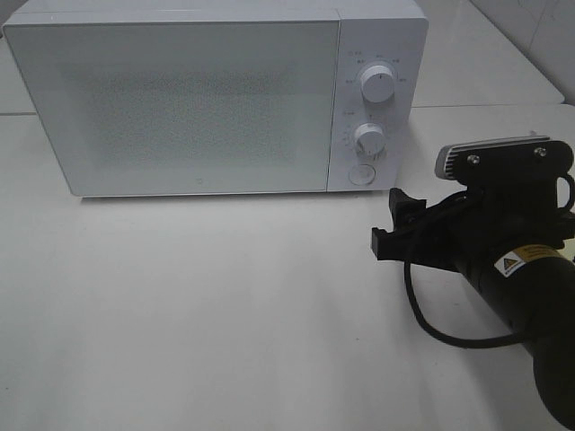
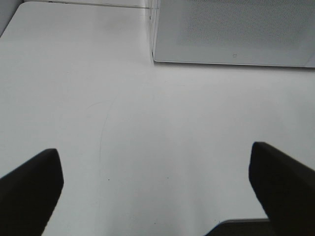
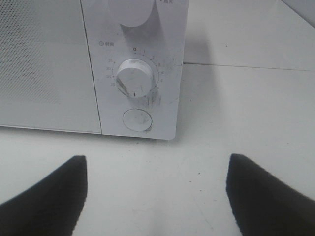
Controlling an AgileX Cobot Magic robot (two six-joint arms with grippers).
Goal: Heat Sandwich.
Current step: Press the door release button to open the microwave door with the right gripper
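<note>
R claw [image 3: 156,162] open, empty, facing microwave [image 3: 133,29] lower knob [image 3: 134,78]. L claw [image 2: 153,147] open, empty, over table [image 2: 123,98]. Microwave door [image 1: 175,117] shut.

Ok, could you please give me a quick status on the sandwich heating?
Left gripper open, empty, over table. Right gripper open, empty, facing round button on microwave. Microwave shut, sandwich not in view. Nothing between right gripper and button.

Glossy white microwave [image 1: 198,99], matt table [image 1: 225,305]
</note>
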